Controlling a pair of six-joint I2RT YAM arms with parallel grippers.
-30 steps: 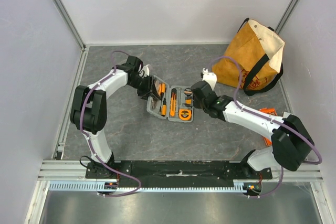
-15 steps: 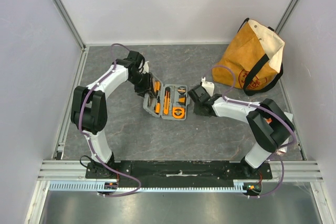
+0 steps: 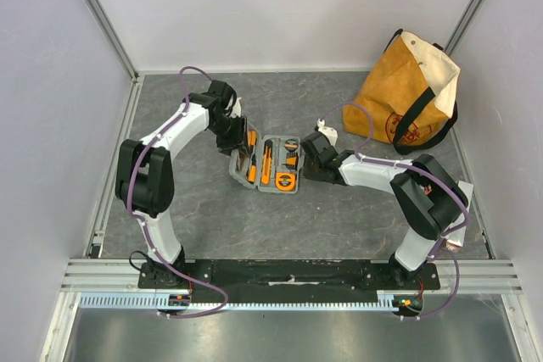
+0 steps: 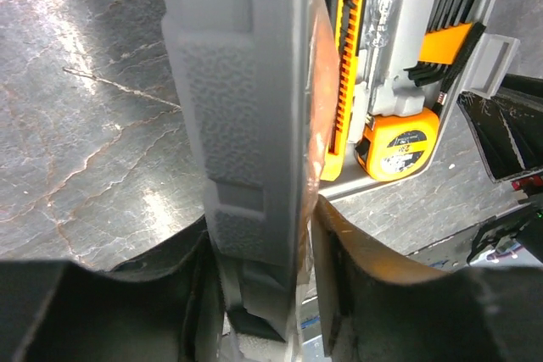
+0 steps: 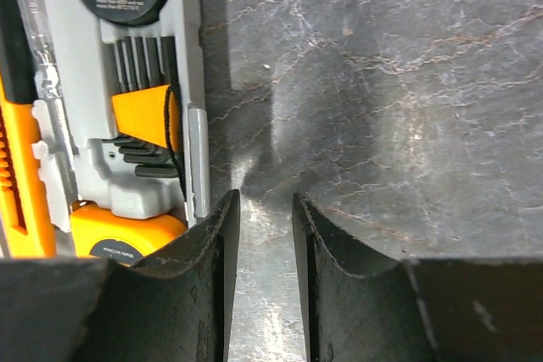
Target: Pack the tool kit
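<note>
The tool kit [image 3: 273, 165] lies open at the middle of the table, a grey case with orange-and-black tools in its slots. My left gripper [image 3: 235, 143] is shut on the case's left half, the grey lid [image 4: 246, 116], and holds it tilted up on edge. The left wrist view shows the orange knife [image 4: 341, 82] and the tape measure [image 4: 397, 143] in the tray. My right gripper [image 3: 305, 161] is low at the tray's right edge [image 5: 197, 158]. Its jaws stand a narrow gap apart over bare table, with nothing between them; its left finger [image 5: 212, 243] is beside the tray rim.
A tan canvas bag [image 3: 411, 95] with black straps stands at the back right. White walls with metal rails close the table on the left, back and right. Grey stone-patterned table [image 3: 339, 218] lies in front of the case.
The case has slid a little left and away. The left gripper has tipped the lid up steeper. The right gripper has followed left, staying at the tray's right edge.
</note>
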